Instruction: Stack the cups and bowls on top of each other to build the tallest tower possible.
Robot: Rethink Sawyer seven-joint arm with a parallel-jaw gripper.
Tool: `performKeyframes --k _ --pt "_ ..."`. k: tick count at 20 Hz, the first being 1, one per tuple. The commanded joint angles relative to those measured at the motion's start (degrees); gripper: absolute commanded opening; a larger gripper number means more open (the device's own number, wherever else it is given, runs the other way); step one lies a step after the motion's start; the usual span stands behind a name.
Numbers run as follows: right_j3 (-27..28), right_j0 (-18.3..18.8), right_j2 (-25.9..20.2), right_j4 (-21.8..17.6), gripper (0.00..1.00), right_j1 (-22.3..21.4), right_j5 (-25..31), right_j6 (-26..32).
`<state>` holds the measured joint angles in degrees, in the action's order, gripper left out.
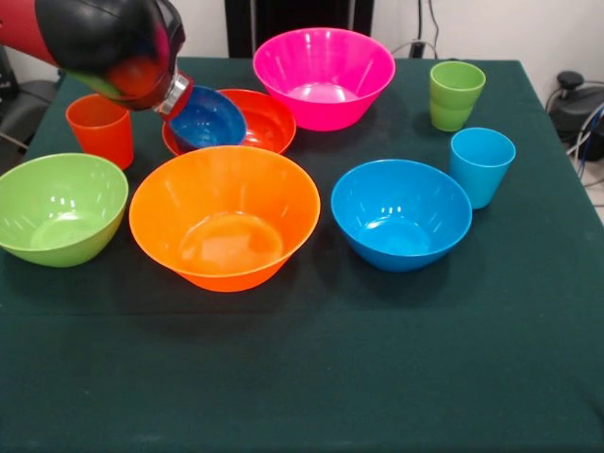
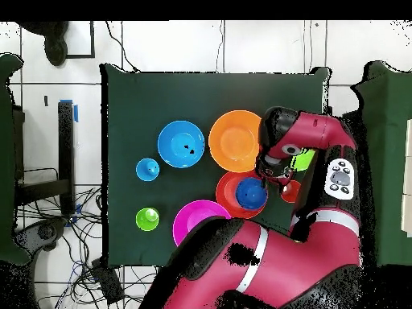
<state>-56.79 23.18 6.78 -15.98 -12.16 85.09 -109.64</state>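
lime bowl (image 1: 58, 208) cut off left, jaws hidden

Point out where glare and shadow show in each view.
Front view: white ceiling-light glints sit inside the large orange bowl, the blue bowl and the pink bowl; soft shadows pool on the dark cloth beneath each. Overhead view: the arm covers the lime bowl; little glare anywhere.

bowls (image 1: 225, 217): 6 | cups (image 1: 481, 165): 3

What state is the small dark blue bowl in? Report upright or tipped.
Tipped. The small dark blue bowl leans in the red-orange bowl, its opening facing the front camera.
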Motion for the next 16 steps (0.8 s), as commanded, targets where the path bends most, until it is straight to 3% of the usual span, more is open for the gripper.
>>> performKeyframes --k 1,6,11,16 --pt "2.0 -1.9 -4.2 -2.4 1.00 0.7 -8.2 0.8" --pt "1.4 -0.9 -5.2 -1.3 1.00 1.5 -9.5 1.8" --pt "-0.5 2.9 -8.4 2.1 1.00 3.2 -10.7 5.0" --pt "-0.2 5.4 -9.5 2.6 1.00 4.8 -11.8 6.4"
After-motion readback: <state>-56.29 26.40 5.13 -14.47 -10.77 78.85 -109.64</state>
